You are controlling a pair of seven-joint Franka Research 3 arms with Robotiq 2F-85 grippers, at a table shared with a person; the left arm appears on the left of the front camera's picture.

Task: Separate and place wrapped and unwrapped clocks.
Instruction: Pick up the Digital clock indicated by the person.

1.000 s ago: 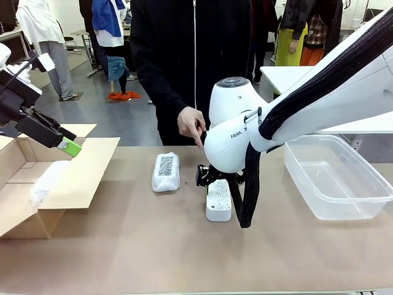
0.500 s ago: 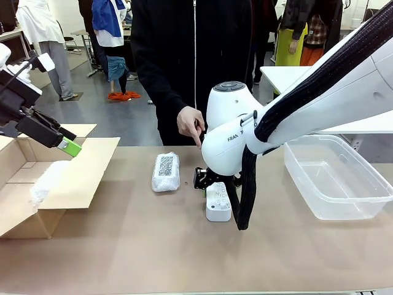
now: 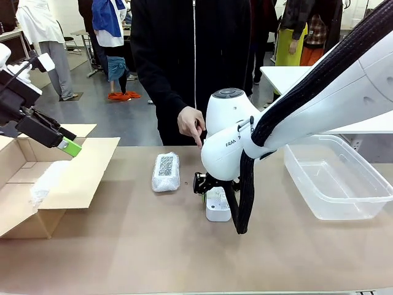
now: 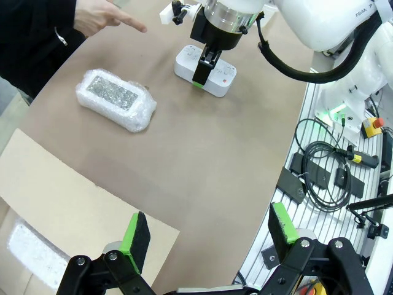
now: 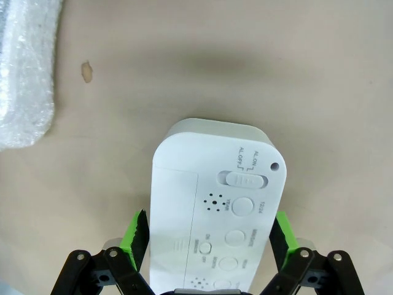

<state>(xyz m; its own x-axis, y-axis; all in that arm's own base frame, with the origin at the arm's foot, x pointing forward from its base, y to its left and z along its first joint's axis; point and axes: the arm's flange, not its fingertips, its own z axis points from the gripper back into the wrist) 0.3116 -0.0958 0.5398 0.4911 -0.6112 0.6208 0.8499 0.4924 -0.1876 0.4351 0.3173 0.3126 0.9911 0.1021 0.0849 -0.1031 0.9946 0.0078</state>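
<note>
Since a second ago the right arm has come a little lower and toward the robot's left over the unwrapped clock, while the left arm and both wrapped bundles lie as before. The right tool stands with its fingers apart, one green pad at each long side of this white clock, just beside it; I cannot tell if the pads already touch. The clock lies flat on the surface, near the middle, with one wrapped bundle just beside it on the robot's left. The second wrapped bundle lies already in the cardboard box. The left tool hangs above the box flap, fingers apart and holding nothing. The person's hand points down toward the clock. I judge that the step in hand is the grasp of the bare clock. The next move calls for closing the fingers evenly on its smooth sides, then lifting, probably toward the clear bin.
</note>
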